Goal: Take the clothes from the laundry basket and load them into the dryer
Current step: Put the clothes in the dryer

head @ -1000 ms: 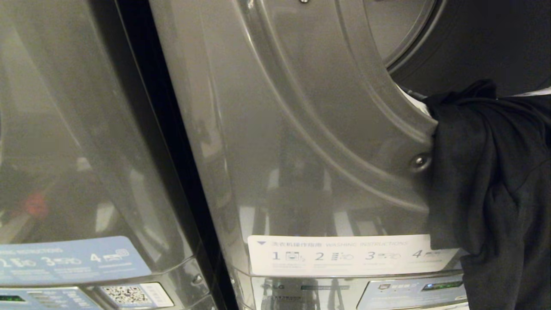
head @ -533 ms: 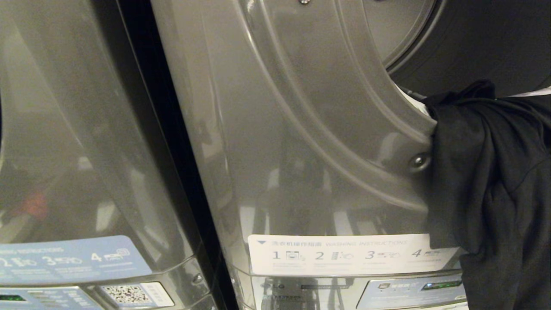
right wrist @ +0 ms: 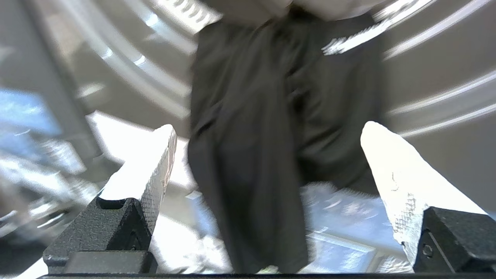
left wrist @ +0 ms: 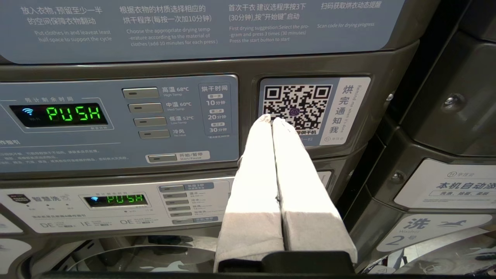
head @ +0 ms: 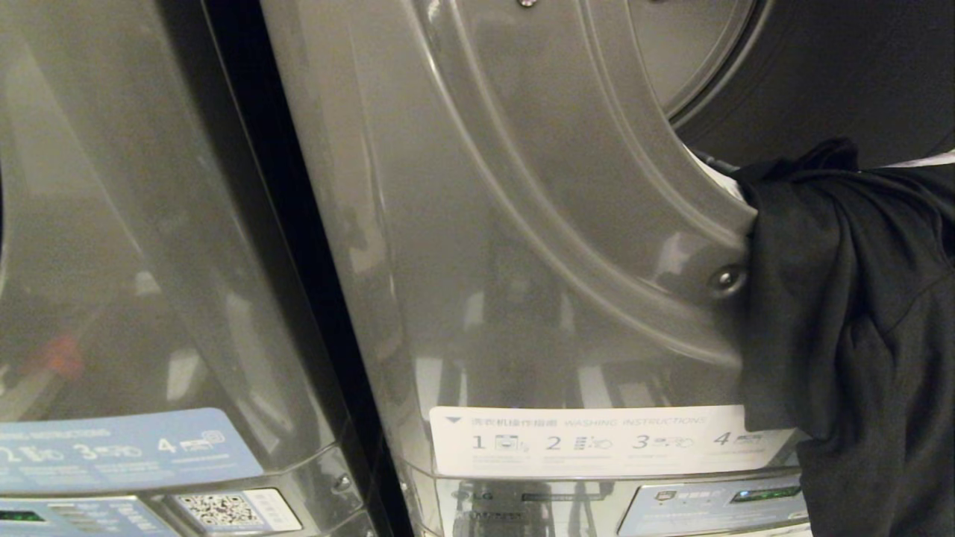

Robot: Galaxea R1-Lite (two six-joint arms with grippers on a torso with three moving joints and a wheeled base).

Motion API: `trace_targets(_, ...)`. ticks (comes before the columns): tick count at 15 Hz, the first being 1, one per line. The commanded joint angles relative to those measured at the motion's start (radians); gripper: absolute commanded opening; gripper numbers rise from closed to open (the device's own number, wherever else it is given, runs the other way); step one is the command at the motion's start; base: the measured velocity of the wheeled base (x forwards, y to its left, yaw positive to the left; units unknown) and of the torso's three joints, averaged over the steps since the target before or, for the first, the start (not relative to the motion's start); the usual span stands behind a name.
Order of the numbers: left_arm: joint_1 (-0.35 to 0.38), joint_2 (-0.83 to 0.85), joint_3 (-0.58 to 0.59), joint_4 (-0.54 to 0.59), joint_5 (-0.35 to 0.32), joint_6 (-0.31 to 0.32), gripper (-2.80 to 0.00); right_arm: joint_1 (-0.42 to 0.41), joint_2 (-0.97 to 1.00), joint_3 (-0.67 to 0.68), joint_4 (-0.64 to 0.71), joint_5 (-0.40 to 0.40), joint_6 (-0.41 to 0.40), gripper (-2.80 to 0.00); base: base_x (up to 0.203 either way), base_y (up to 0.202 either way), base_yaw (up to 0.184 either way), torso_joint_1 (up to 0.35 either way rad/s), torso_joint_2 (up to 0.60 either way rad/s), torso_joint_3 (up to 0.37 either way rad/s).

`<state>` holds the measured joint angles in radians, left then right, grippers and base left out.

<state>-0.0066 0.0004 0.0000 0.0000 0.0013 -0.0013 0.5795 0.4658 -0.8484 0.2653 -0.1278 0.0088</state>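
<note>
In the head view neither gripper shows: a black garment [head: 850, 313] hangs half out of the dryer's round opening [head: 806, 67], draped down the grey front panel [head: 522, 224] and over the end of the white instruction label [head: 597, 441]. In the left wrist view the left gripper [left wrist: 271, 118] has its white fingers [left wrist: 255, 174] pressed together and empty, with a QR code sticker [left wrist: 298, 106] just beyond the tips and a control panel [left wrist: 116, 120] reading PUSH off to one side. In the right wrist view the right gripper [right wrist: 267, 130] has its fingers spread wide and holding nothing, the black garment hanging ahead of them in line with the gap.
</note>
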Motion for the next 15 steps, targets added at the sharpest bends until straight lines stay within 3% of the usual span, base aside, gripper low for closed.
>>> trace_targets(1, 0.0, 0.0, 0.0, 0.0, 0.0, 0.0, -2.8, -0.02, -0.009, 0.022, 0.03, 0.058, 0.022, 0.0, 0.0, 0.0, 0.0, 0.0, 0.0, 0.0)
trace_targets(4, 0.0, 0.0, 0.0, 0.0, 0.0, 0.0, -2.8, -0.064, 0.048, 0.037, 0.096, 0.121, 0.069, 0.0, 0.0, 0.0, 0.0, 0.0, 0.0, 0.0)
trace_targets(11, 0.0, 0.0, 0.0, 0.0, 0.0, 0.0, -2.8, -0.225, 0.227, 0.081, 0.093, 0.141, 0.113, 0.0, 0.0, 0.0, 0.0, 0.0, 0.0, 0.0)
trace_targets(15, 0.0, 0.0, 0.0, 0.0, 0.0, 0.0, -2.8, -0.232, 0.3, 0.083, -0.015, 0.177, 0.11, 0.0, 0.0, 0.0, 0.0, 0.0, 0.0, 0.0)
